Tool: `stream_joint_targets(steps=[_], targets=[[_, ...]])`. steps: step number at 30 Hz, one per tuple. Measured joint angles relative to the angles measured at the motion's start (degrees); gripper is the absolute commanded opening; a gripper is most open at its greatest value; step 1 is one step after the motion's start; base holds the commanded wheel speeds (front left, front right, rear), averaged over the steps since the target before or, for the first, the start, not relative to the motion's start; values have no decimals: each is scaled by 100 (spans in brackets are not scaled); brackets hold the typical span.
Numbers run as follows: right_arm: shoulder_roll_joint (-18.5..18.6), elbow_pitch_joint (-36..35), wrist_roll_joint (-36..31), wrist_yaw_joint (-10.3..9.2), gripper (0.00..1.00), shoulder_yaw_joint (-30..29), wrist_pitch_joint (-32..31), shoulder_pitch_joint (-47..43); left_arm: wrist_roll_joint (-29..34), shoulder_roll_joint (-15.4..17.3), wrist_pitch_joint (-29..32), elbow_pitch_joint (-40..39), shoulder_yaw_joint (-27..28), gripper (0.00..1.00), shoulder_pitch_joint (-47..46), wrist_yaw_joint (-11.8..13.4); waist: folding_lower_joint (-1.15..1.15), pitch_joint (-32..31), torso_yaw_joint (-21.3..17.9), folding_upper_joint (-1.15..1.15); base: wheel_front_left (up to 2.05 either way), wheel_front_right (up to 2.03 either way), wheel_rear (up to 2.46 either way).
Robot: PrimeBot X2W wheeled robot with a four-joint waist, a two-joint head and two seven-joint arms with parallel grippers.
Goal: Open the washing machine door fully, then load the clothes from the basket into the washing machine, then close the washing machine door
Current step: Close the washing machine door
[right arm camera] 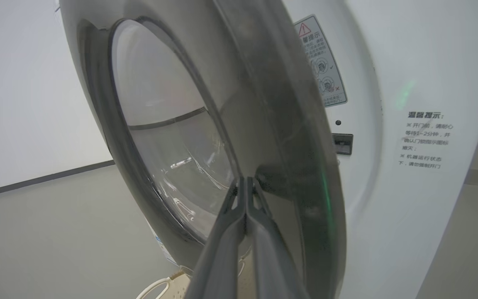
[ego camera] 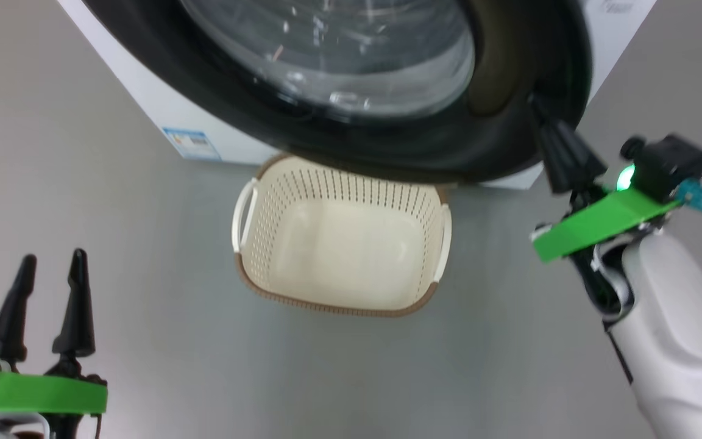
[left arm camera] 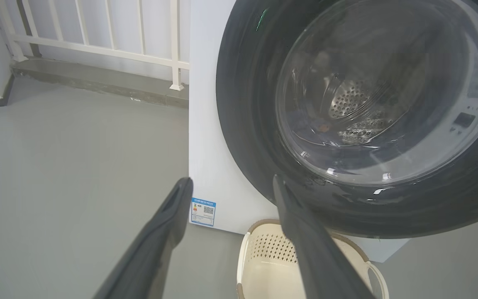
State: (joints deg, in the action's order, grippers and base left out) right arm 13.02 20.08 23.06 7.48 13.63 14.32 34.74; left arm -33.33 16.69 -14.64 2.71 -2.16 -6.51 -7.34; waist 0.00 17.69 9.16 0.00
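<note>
- left gripper [ego camera: 52,256]: near left, above grey floor [ego camera: 162,372], fingers spread wide, holding nothing.
- basket [ego camera: 339,309]: centre, on the floor, far rim tucked under the door's lower edge.
- right gripper [right arm camera: 245,180]: right side, fingers pressed together, tips against the door's black rim, nothing between them.
- washing machine door [ego camera: 387,149]: ajar, right edge standing off the white front.
- washing machine [ego camera: 156,100]: far; blue label [ego camera: 191,143] low on left.

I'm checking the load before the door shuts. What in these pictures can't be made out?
- The clothes: left wrist view, glare on the washing machine door leaves only dim shapes.
- Door's top: head view, cut by the upper edge.
- The blue label print: head view, too small.
- The basket near end: left wrist view, past the bottom edge.
</note>
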Motion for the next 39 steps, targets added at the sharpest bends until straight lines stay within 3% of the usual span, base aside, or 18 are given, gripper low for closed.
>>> stream_joint_targets(steps=[17,33,36,37,38,39], targets=[[79,460,-703,0,0,-628,42,1664,-130,133,0,-82,-20,100,-472,0,0,992,153,0,0,0,0],[-86,740,-1027,42,0,-920,43,1781,-129,112,0,1,-68,100,-530,0,0,793,184,0,0,0,0],[-79,643,-915,37,47,-872,43,1671,-119,120,0,8,-130,100,-527,0,0,676,148,0,0,0,0],[-78,619,-870,34,78,-853,43,1588,-115,124,0,8,-144,100,-524,0,0,631,134,0,0,0,0],[-75,588,-839,34,100,-829,43,1492,-100,127,0,9,-157,100,-519,0,0,582,118,0,0,0,0],[-75,553,-818,34,100,-803,43,1393,-68,126,0,9,-167,100,-512,0,0,531,99,0,0,0,0]])
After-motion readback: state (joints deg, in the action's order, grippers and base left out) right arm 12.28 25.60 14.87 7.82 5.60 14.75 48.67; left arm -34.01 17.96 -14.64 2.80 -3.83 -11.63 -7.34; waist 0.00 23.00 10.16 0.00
